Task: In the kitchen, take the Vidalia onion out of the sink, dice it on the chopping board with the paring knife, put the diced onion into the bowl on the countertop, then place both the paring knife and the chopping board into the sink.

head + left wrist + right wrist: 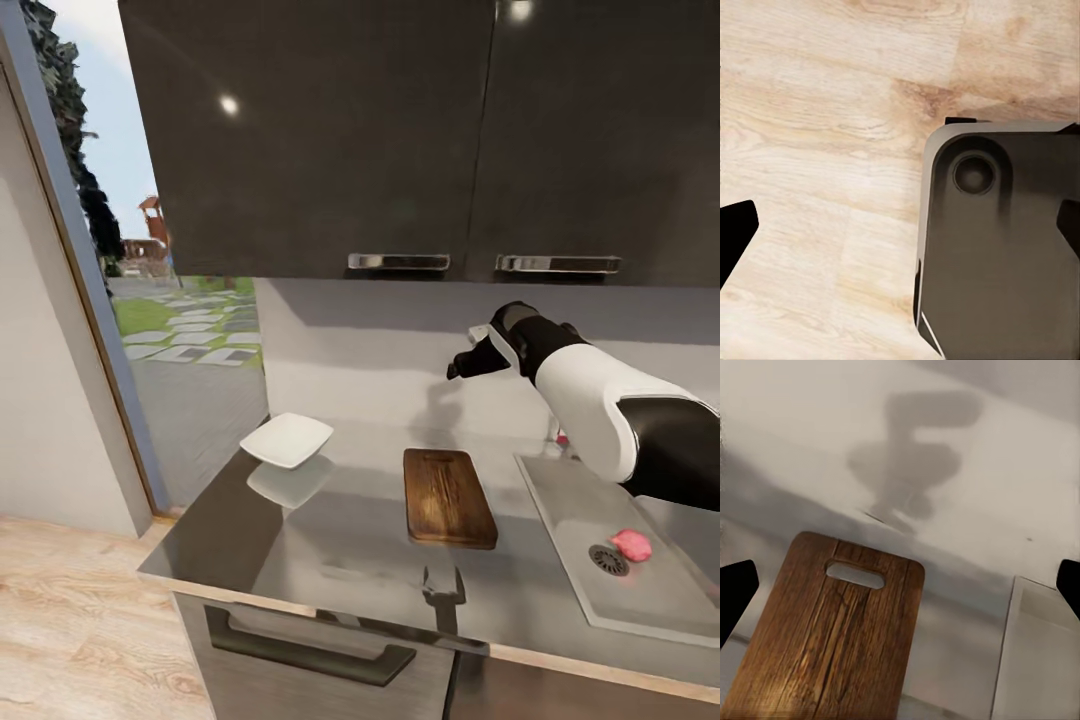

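The kitchen's desk point(330, 540), a glossy dark slab, carries the sink point(580, 520) at its right end, the chopping board point(448, 497) in the middle and the white bowl point(286, 439) towards the left, well apart from the board. The board lies bare, its handle slot towards the backsplash. The Vidalia onion point(631, 544) sits in the basin just beside the round drain point(608, 559).

The right gripper point(465, 366) hovers high above the board's far end, its jaws spread wide and empty in the right wrist view. The left gripper point(900, 225) points down at the wooden floor point(817, 112), jaws also wide, holding nothing. The paring knife I cannot make out anywhere, possibly hidden behind the right arm.

The step in hand looks like fetching the onion. To do it well, swing the right arm back over the basin, descend vertically clear of the tap, and close around the bulb's widest part so it does not roll towards the drain.
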